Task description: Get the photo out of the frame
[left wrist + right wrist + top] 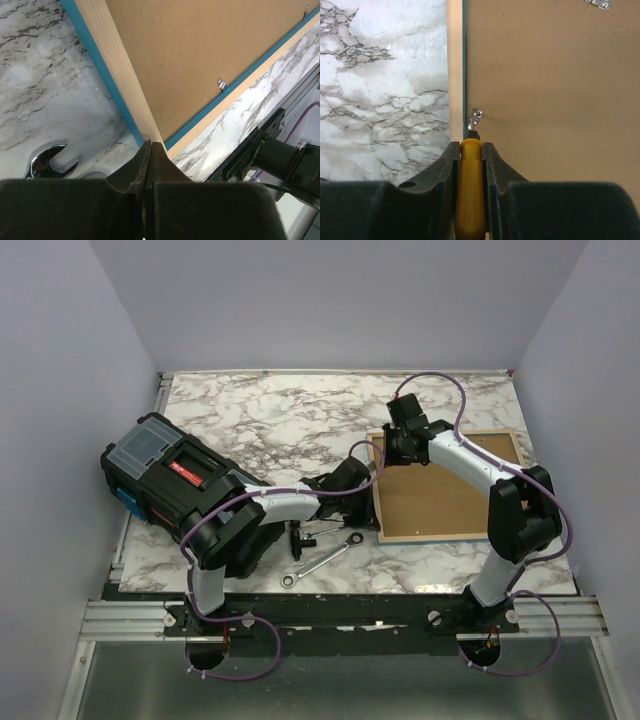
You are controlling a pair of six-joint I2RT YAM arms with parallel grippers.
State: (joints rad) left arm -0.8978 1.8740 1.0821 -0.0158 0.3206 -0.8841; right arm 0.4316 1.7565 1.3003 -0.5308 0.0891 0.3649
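Note:
The frame (383,502) lies face down at the table's right, its turquoise-edged wooden rim (125,85) around the plain brown backing board (450,485). The photo is hidden under that board. My right gripper (397,443) is shut on a yellow-handled screwdriver (471,190), whose tip sits at a small metal clip (476,116) on the frame's left side. My left gripper (151,147) is shut, with nothing seen between its jaws, and its tips are at the frame's near left corner. Another clip (221,84) shows on the near side.
A silver wrench (318,562) lies near the front, left of the frame, and shows in the left wrist view (50,162). A small black tool (298,538) lies beside it. A black toolbox (165,475) stands at the left. Walls enclose the marble table (260,410).

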